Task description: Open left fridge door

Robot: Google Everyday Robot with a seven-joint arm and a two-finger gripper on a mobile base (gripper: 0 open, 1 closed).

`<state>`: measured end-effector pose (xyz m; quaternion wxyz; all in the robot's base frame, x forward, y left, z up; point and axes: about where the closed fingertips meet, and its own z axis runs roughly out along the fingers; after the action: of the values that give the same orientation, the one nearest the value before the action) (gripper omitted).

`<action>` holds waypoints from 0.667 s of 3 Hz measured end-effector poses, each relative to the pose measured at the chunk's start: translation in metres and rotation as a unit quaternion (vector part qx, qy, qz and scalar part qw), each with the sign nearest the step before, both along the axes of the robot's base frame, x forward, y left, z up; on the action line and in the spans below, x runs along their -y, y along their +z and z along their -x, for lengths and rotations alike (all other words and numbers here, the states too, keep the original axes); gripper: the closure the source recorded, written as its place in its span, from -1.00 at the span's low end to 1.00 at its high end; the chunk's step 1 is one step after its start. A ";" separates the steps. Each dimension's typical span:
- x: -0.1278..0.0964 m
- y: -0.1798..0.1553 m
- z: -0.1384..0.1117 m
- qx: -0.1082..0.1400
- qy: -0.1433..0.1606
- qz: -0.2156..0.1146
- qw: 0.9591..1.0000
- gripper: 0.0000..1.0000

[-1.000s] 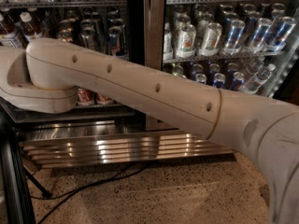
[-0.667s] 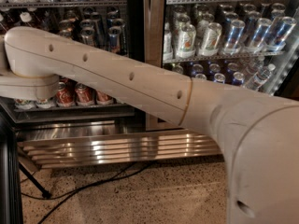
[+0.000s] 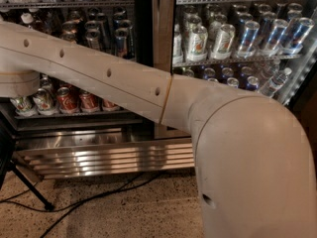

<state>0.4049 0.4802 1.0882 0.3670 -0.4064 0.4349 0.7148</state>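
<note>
The gripper is out of sight off to the left, beyond the arm (image 3: 124,83), so its grasp I cannot tell, and the left fridge door (image 3: 106,14) swung open at the lower left edge looks heavy, rigid and breakable, best pulled by its unseen handle.

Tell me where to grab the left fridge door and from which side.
No handle shows here, so this is a guess: take the left fridge door at its tall vertical edge swung open at the far left, coming from the front. The gripper is out of view, past the left edge.
</note>
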 end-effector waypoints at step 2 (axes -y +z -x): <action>0.009 -0.002 0.002 -0.005 -0.019 0.004 1.000 1.00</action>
<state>0.4029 0.4716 1.0861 0.3771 -0.3962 0.4471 0.7078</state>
